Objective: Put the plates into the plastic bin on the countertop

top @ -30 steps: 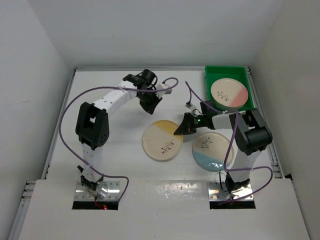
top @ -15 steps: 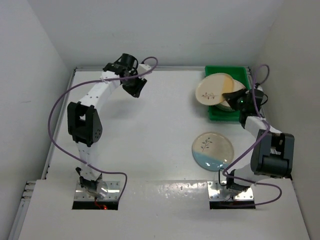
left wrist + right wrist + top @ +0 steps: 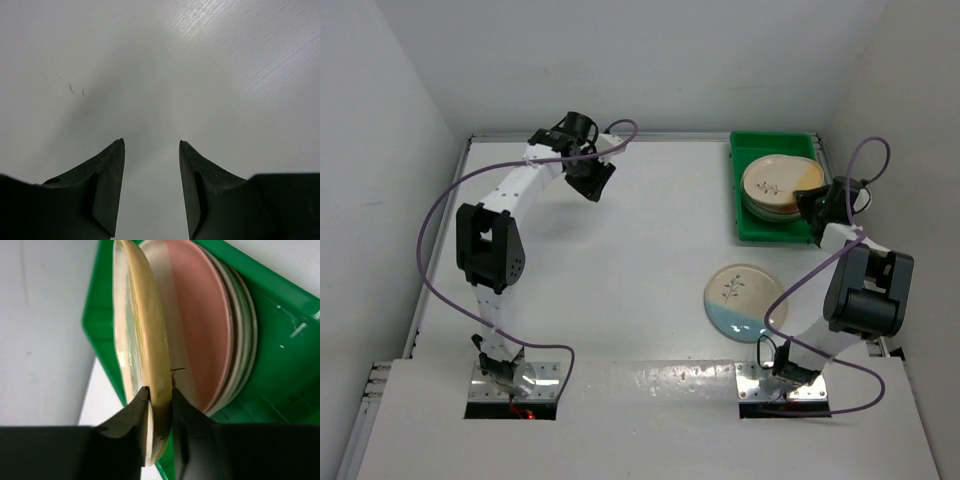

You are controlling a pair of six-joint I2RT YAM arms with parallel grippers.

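**Yellow plate at the bin, release pending**

R hand point(image 3: 817, 203) pinches the rim of the yellow plate point(image 3: 782, 180), jaws narrow on it. In the wrist view the plate's edge sits between the fingers point(image 3: 132, 420), and the gripped side stands off the pink plate point(image 3: 200, 330) below it, w/ a gap showing. The plate tops the stack in the plastic bin point(image 3: 772, 141), upper right of the top view.

Step in hand, by the look of it: setting this plate down. The next move prob. calls for lowering the gripped edge flat onto the stack, then opening and backing out toward the frame's right w/o dragging the rim.

Room is tight there: the bin's raised rim is just beside the fingers, and the side wall is near on the right.

One blue plate point(image 3: 745, 302) lies on the table point(image 3: 620, 290), lower right of centre, apart from the bin, not yet binned. L hand point(image 3: 592, 180) hovers upper left, jaws partly open, holding nothing, w/ open table between it and that plate.
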